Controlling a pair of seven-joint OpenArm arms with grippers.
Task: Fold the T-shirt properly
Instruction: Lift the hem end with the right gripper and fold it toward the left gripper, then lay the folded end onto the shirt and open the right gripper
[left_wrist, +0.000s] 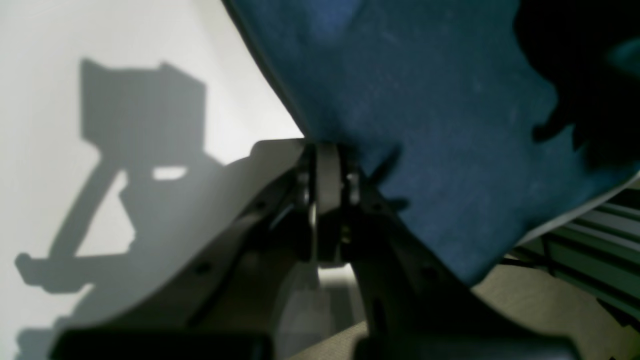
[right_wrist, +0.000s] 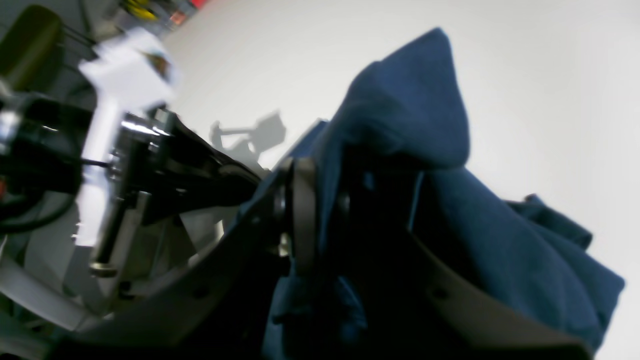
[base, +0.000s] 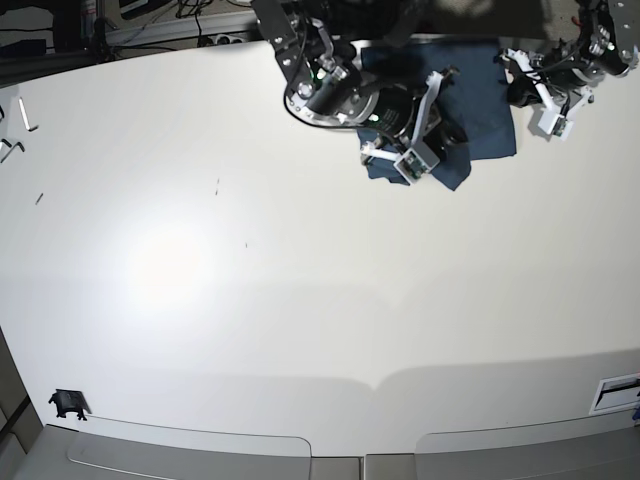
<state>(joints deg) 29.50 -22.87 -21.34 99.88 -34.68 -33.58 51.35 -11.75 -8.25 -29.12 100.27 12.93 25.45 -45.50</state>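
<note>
**Shirt pinched by both tools at the far edge of the counter**

I find the shirt (base: 470, 110) bunched between my two tools. The right tool (right_wrist: 320, 200) is clamped on a raised fold that drapes over it. The left tool (left_wrist: 327, 170) is clamped on a hem, with the cloth hanging off to its right. The cloth's span runs tool to tool. I judge neither arm nearer; the coming move is the right tool letting go of its fold and closing again while the left stays put.
</note>
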